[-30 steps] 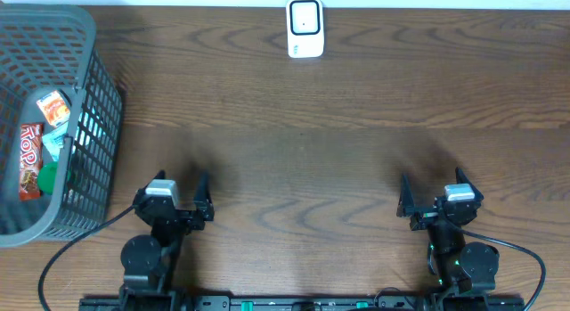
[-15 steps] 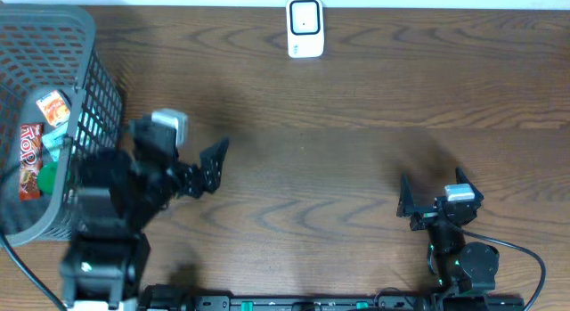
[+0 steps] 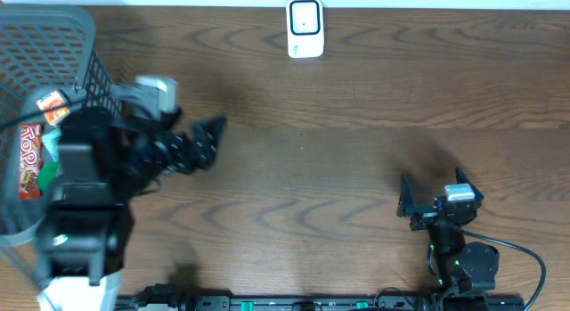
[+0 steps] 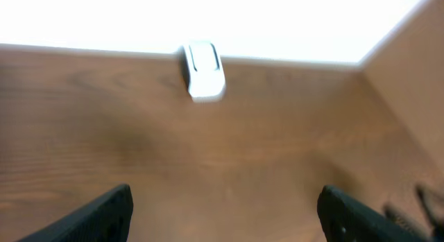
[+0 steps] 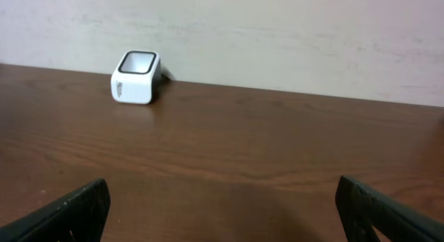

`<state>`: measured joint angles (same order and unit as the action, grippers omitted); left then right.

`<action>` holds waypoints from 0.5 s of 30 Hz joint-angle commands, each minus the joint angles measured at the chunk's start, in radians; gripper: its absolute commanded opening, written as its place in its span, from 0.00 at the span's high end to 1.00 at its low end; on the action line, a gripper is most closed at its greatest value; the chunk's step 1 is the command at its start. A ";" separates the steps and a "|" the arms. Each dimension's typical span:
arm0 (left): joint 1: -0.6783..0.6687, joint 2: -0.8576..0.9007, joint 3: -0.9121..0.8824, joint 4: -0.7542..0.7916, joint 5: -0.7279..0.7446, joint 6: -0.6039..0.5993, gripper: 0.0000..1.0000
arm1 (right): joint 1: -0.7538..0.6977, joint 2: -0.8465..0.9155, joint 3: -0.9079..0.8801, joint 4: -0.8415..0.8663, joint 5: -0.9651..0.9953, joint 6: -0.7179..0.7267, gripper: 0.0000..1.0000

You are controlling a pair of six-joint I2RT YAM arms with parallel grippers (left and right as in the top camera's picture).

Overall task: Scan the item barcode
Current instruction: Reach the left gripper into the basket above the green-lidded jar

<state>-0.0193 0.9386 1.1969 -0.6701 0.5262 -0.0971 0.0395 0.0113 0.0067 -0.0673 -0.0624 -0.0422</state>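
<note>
The white barcode scanner [image 3: 305, 28] stands at the table's far edge; it also shows blurred in the left wrist view [image 4: 203, 70] and in the right wrist view [image 5: 135, 77]. Items lie in the grey basket [image 3: 98, 97] at the left: a red "Top" bar [image 3: 29, 159], an orange packet [image 3: 53, 106] and something green [image 3: 46, 175]. My left gripper [image 3: 203, 140] hangs open and empty above the table, just right of the basket, with only bare wood between its fingers [image 4: 104, 214]. Near the front right, my right gripper [image 3: 432, 193] rests open and empty.
A wall runs along the table's far edge behind the scanner. Black cables trail from both arm bases at the front edge. The raised left arm covers part of the basket's right wall in the overhead view.
The left arm has lifted from its rest at the front and swung up and forward beside the basket. The right arm has not moved.
</note>
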 commanded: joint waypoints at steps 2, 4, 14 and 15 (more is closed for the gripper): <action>0.126 0.061 0.309 -0.110 -0.057 -0.056 0.14 | 0.001 -0.005 -0.001 -0.004 0.005 -0.008 0.01; 0.192 0.107 0.423 -0.184 -0.137 -0.098 0.14 | 0.001 -0.005 -0.001 -0.004 0.005 -0.008 0.01; 0.515 0.339 0.689 -0.470 -0.386 -0.150 0.14 | 0.001 -0.005 -0.001 -0.004 0.005 -0.008 0.01; 0.550 0.359 0.689 -0.478 -0.386 -0.173 0.14 | 0.001 -0.005 -0.001 -0.004 0.005 -0.008 0.01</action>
<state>0.4400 1.2304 1.8748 -1.1233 0.2100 -0.2077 0.0395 0.0109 0.0067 -0.0669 -0.0620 -0.0422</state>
